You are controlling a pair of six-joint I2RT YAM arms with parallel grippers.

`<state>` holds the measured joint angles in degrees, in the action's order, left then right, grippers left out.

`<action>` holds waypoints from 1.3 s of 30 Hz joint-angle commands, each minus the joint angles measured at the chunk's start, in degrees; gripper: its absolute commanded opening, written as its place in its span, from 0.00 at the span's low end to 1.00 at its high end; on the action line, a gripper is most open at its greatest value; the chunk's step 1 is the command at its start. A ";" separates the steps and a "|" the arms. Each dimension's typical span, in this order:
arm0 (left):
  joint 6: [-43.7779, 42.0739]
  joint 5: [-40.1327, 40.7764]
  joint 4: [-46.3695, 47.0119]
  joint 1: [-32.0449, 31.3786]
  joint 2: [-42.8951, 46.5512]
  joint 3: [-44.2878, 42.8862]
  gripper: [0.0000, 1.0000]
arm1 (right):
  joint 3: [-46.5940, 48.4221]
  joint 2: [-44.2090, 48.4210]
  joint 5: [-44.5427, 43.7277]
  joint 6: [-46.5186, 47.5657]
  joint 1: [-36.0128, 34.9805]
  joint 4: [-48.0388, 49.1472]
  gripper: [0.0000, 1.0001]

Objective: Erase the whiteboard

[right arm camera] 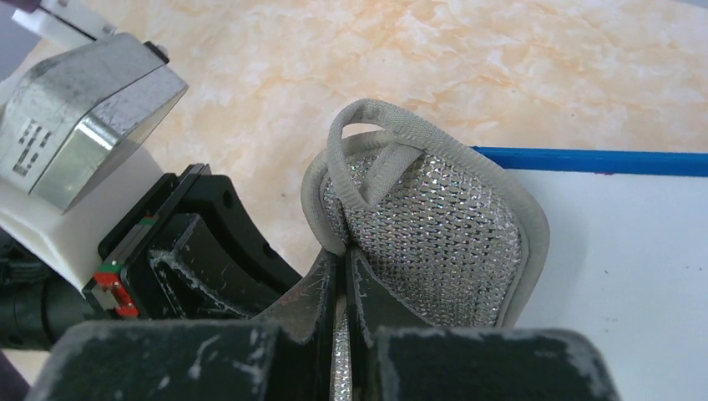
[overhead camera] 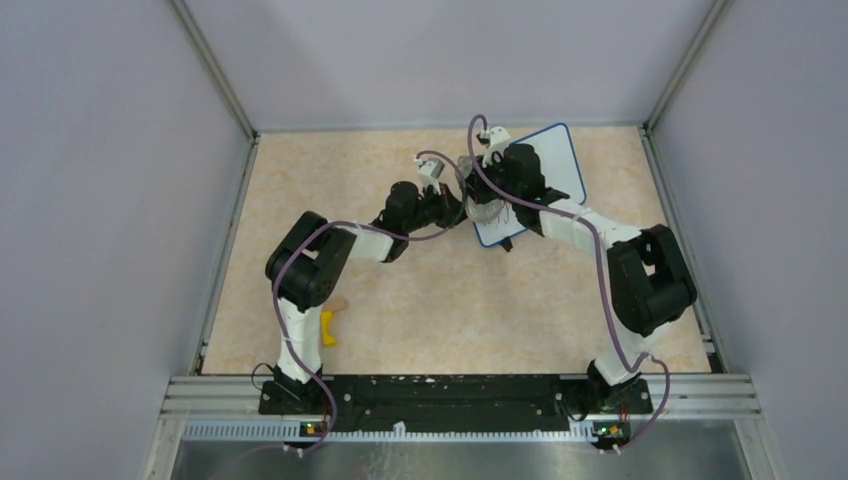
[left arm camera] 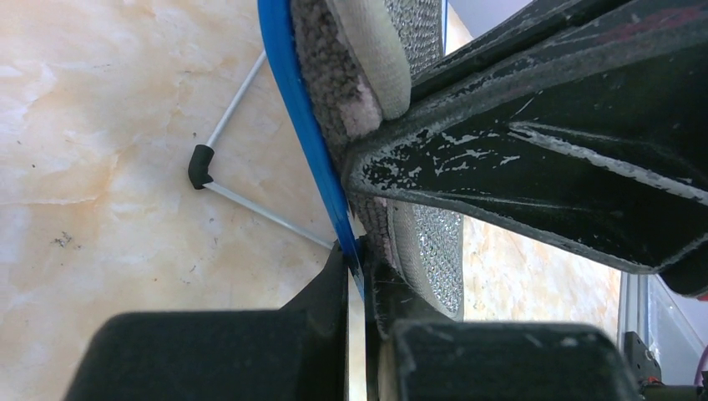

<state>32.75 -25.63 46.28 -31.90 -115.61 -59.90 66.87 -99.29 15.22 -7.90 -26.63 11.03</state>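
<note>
At the upper middle of the overhead view, the whiteboard [overhead camera: 548, 165] sits on the counter [overhead camera: 400, 300]. The left gripper [left arm camera: 359, 276] is clamped on its blue edge, probably to steady it. The right gripper [right arm camera: 344, 259] pinches a sponge [right arm camera: 434, 242] against the white face, ready for wiping.

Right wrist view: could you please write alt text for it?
The right gripper, jaws shut, pinches a silvery mesh pad with a grey fabric rim against the blue-edged whiteboard. The left arm sits at left, over a beige marbled table.
</note>
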 commanded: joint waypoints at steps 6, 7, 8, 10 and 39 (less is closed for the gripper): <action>-7.43 -1.44 -3.23 -1.52 1.41 1.37 0.00 | -0.43 1.63 -16.64 -8.37 3.86 0.61 0.00; -7.44 -1.42 -3.26 -1.55 1.38 1.36 0.00 | -1.01 1.71 -16.49 -8.82 4.91 0.13 0.00; -7.52 -1.40 -3.23 -1.52 1.42 1.44 0.00 | -1.43 1.80 -16.23 -9.31 6.31 -0.39 0.00; -7.53 -1.44 -3.14 -1.58 1.37 1.51 0.00 | -2.80 2.16 -15.56 -10.04 9.07 -1.01 0.00; -7.35 -2.06 -3.66 -1.50 1.46 1.46 0.00 | -9.25 8.97 -2.59 -5.45 7.02 5.50 0.00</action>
<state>30.04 -26.65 46.89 -32.71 -114.85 -59.77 55.13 -93.17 6.81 -15.66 -12.36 10.48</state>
